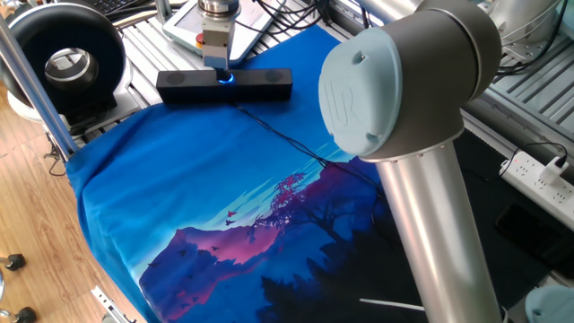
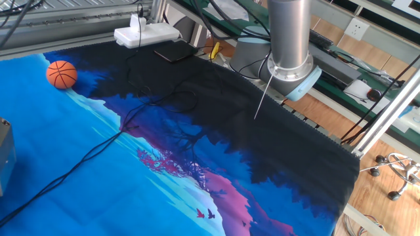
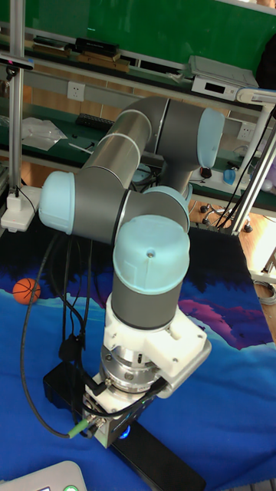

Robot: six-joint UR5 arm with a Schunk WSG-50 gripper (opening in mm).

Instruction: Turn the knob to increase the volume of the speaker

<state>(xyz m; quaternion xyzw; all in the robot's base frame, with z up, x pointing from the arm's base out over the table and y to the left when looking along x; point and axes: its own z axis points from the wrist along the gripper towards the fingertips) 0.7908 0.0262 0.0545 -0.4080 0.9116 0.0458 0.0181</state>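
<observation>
The speaker [image 1: 260, 85] is a slim black bar lying across the far end of the blue printed cloth [image 1: 179, 197]. Its knob [image 1: 224, 78] glows blue at the middle of the bar. My gripper [image 1: 221, 70] comes straight down onto the knob, its fingertips closed in around it. In the tall fixed view the wrist stands over the speaker [image 3: 165, 460], and only a blue glow from the knob [image 3: 123, 437] shows under the gripper [image 3: 107, 420]; the fingers are hidden there. The other fixed view shows neither speaker nor knob.
A large black ring-shaped device [image 1: 63, 54] stands left of the speaker behind a metal post [image 1: 36, 81]. A white pendant [image 1: 193, 18] lies behind it. The speaker's thin cable [image 1: 287, 144] crosses the cloth. An orange ball [image 2: 61, 74] and a power strip [image 2: 146, 33] sit on the far side.
</observation>
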